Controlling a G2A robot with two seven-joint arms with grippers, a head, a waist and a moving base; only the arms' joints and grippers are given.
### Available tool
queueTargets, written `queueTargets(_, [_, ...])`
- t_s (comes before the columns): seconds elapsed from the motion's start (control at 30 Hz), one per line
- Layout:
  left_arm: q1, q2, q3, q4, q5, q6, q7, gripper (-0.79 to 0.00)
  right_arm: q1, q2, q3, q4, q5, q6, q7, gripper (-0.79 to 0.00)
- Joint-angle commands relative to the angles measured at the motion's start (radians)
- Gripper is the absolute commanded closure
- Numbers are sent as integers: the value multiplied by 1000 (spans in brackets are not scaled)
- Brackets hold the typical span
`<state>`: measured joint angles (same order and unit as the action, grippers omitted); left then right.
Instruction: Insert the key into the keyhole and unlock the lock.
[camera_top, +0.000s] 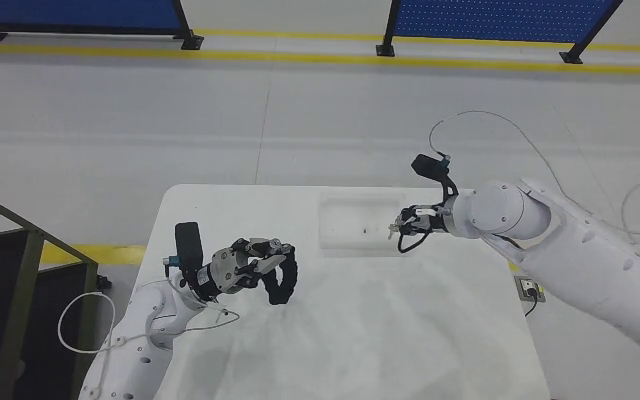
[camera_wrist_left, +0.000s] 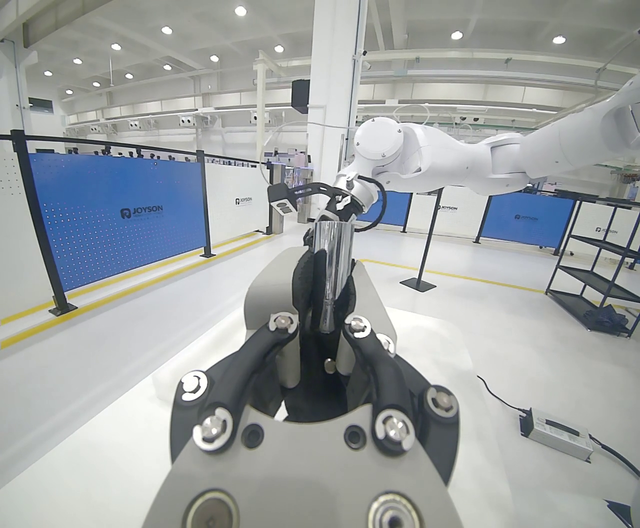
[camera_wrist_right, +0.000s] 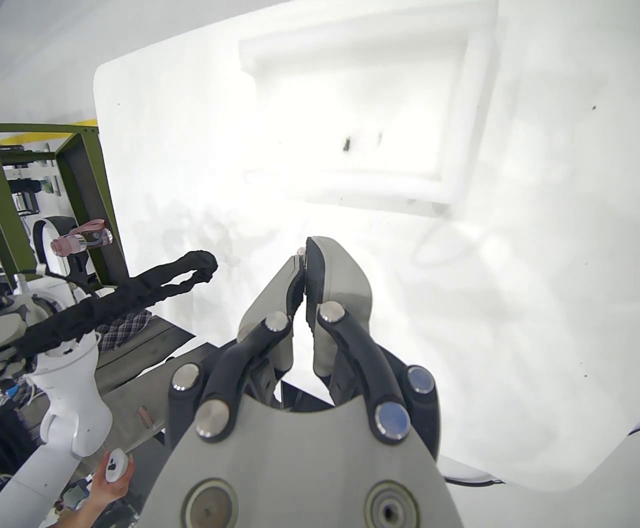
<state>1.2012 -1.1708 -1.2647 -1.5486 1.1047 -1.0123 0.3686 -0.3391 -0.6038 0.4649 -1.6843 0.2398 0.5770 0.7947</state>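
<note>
OK, L gripper: clenched on the lock, fingers on both sides of its chrome barrel; sits over the near-left part of the table.
lock: chrome barrel w/ a black fabric-covered loop. The barrel runs out btwn the L fingers, its free end pointing right, toward the R arm. In the top view the loop sticks out just right of the L gripper. It is held off the table, not resting on it.
R gripper: pinched tight, pads pressed together, w/ a small metal bit at the tips. In the top view it is over the far-right-of-centre area, at the right edge of the tray.
key: the small metal bit in the R fingertips; too small to make out its shape or which way it faces.
gap: key and lock well apart, key to the far right of the lock, the tray btwn them.
tray: shallow white foam tray at the far centre of the table, w/ a couple of dark specks inside.
table: white w/ rounded corners.
floor: grey, w/ a yellow line across the far side.
barriers: blue panels on black feet at the far edge.
box: small grey unit on the floor right of the table, cable attached.
frame: dark green metal frame left of the table.
</note>
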Motion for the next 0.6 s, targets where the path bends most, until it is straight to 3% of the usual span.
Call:
queueTargets(0.0, [0,0,0,0,0,0,0,0,28,-41,-28,45,-14,-7,-4,0])
queueTargets(0.3, [0,0,0,0,0,0,0,0,117,-220,-136,293,-53,-24,-19,0])
queueTargets(0.57, [0,0,0,0,0,0,0,0,136,-336,-184,475,-68,-26,-28,0])
